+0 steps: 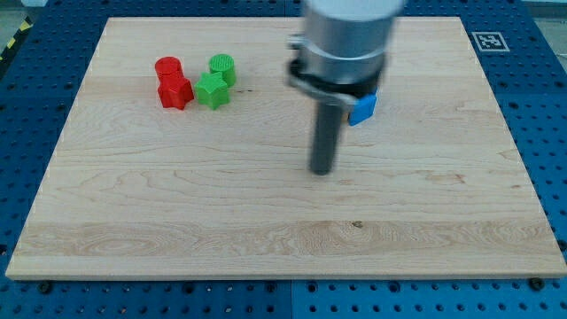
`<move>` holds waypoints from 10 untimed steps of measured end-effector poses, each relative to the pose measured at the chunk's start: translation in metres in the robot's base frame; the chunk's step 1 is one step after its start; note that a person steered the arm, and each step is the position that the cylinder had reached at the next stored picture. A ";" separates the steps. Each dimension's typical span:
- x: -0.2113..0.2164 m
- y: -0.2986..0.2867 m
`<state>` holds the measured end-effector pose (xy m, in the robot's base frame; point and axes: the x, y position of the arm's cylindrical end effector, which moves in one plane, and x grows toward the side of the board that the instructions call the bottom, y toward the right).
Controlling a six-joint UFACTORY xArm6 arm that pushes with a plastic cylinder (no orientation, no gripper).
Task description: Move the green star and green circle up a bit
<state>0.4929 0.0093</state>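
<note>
Sweeping our tip [321, 171] mid-board over the pale wooden surface [266, 230], holding nothing, we are seeing the green star block [212, 90] touching the green circle block [222, 67], upper left, beside the two red blocks [172, 82].

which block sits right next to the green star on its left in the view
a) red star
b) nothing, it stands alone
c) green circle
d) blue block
a: the red star sits directly at the view's left of the green star, while the green circle is above it and the blue block lies far off to the view's right, near my tip.
</note>
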 end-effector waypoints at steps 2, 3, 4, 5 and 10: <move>-0.069 -0.107; -0.070 -0.112; -0.072 -0.126; -0.074 -0.127; -0.135 -0.085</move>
<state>0.3582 -0.0755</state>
